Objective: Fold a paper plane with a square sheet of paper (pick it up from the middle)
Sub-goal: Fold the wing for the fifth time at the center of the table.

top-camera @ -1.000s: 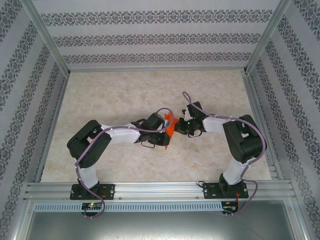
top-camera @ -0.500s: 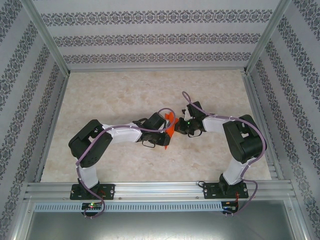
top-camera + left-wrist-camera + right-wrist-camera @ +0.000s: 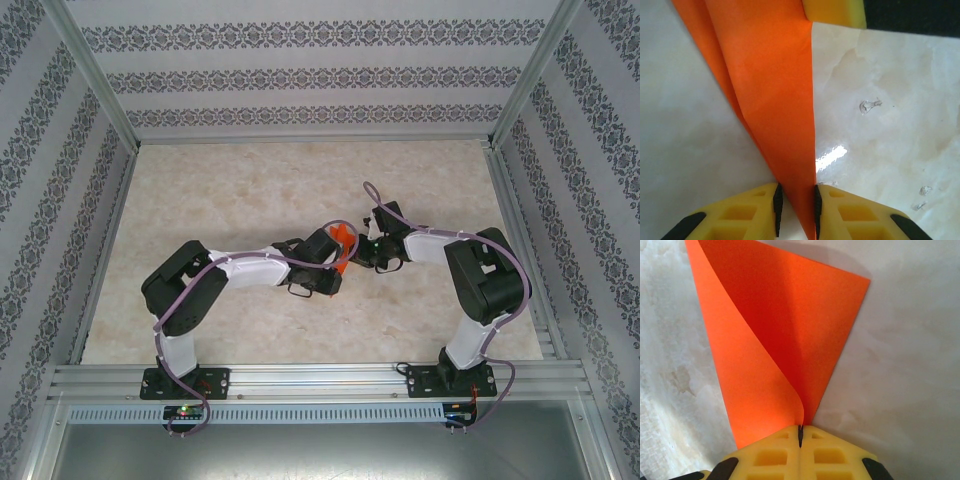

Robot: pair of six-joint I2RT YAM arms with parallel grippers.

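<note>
Pale marbled counter (image 3: 230,190) is gleaming under the lights, with striped floral wallpaper (image 3: 300,80) and aluminium rails (image 3: 300,375) closing it in. Near its middle the square sheet of paper (image 3: 785,340) is curling over on itself, spanning the gap between the two arms. The right hand (image 3: 800,432) is pinching one tip of it, fingers pressed fully together. The left hand (image 3: 796,200) is standing part open around a narrow folded band. Trouble is waiting, I judge, if the arms are pulling against each other: such thin paper is likely to tear, or to slip from the right pinch. The uneven curl is also risking a crooked crease.
</note>
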